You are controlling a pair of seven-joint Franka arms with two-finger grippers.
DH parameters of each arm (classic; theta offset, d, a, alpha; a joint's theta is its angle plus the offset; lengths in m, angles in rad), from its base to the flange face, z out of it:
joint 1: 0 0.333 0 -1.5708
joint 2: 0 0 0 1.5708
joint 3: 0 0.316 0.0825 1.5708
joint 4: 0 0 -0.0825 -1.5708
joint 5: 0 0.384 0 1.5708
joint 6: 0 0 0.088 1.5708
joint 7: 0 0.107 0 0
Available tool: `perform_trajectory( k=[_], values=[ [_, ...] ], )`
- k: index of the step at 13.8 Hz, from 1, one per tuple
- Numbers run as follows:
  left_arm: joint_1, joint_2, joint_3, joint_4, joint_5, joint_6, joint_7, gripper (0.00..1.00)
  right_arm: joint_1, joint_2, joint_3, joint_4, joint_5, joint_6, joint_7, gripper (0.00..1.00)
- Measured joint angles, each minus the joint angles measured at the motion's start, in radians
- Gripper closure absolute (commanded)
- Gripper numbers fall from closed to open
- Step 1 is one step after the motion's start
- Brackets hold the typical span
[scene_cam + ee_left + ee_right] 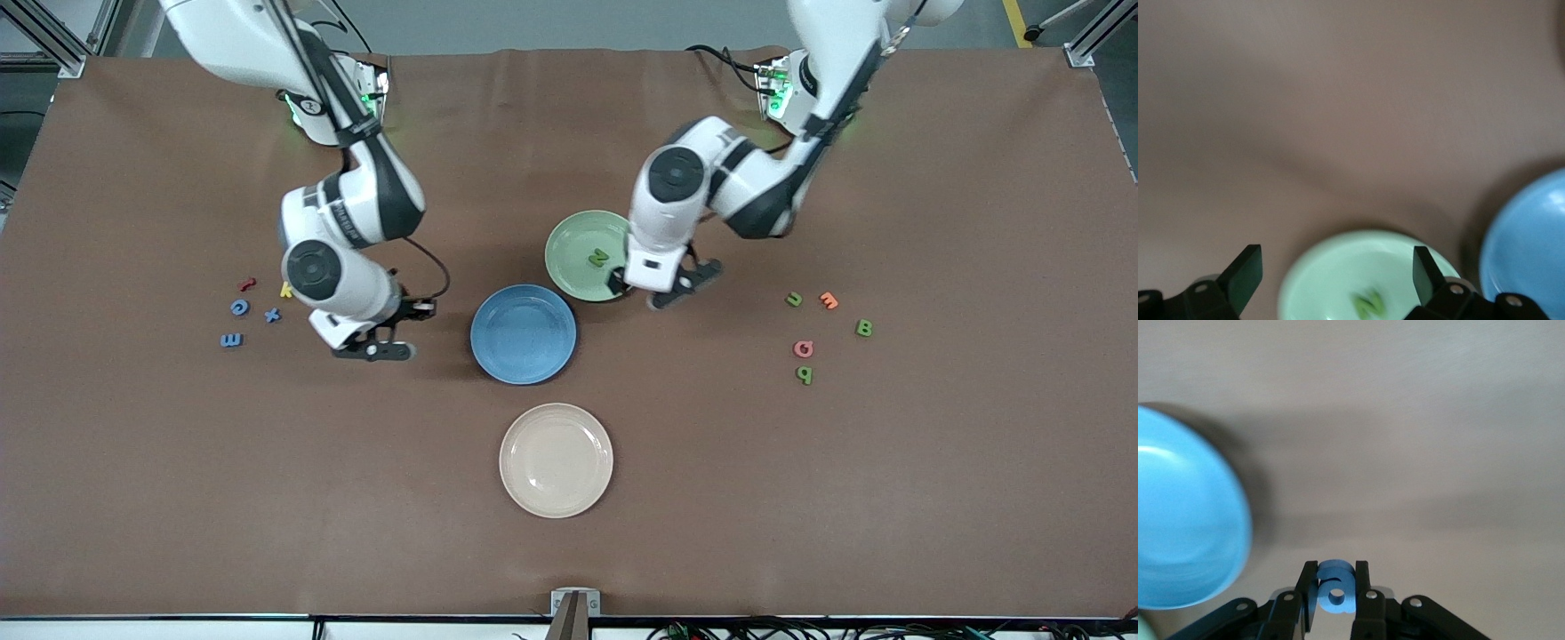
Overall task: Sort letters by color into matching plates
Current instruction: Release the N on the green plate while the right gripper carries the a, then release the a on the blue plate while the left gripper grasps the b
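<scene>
Table [800,498], brown-covered, carrying three plates near its middle. Green plate [573,244] lies farthest from the front camera; blue plate [524,334] sits just beside it, nearer the camera; cream plate [556,460] lies nearest the camera, apart from the blue one.

Green letter N [597,258] rests inside the green plate, free of any grip; it shows blurred in the left wrist view [1368,305].

Left gripper [660,286] hangs over the edge of the green plate at the left arm's end, fingers [1245,273] spread wide with nothing between them.

Right gripper [384,331] hangs over bare table between the blue plate and the letter cluster at the right arm's end, fingers pinched on a blue letter [1335,588]; which letter it is cannot be told.

Letters at the right arm's end: red letter [247,284], yellow letter [285,290], blue O [240,308], blue X [272,315], blue E [231,340], all loose on the table.

Letters at the left arm's end: green U [794,300], orange letter [829,300], green B [863,328], pink letter [803,348], green P [805,375], all loose on the table.

Blue plate and cream plate hold no letters.
</scene>
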Motion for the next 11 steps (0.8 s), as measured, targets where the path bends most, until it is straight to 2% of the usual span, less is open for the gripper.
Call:
perform_trajectory(
  k=[5, 8, 11],
  values=[
    [0.253, -0.019, 0.001, -0.006, 0.104, -0.038, 0.476, 0.05, 0.154, 0.046, 0.001, 0.075, 0.002, 0.062, 0.234, 0.92],
    [0.341, 0.014, 0.001, -0.014, 0.11, 0.005, 0.76, 0.07, 0.201, 0.148, 0.001, 0.136, 0.003, 0.13, 0.301, 0.92],
    [0.391, 0.07, 0.001, -0.018, 0.145, 0.076, 0.94, 0.18, 0.221, 0.233, 0.001, 0.193, 0.003, 0.163, 0.326, 0.92]
  ],
)
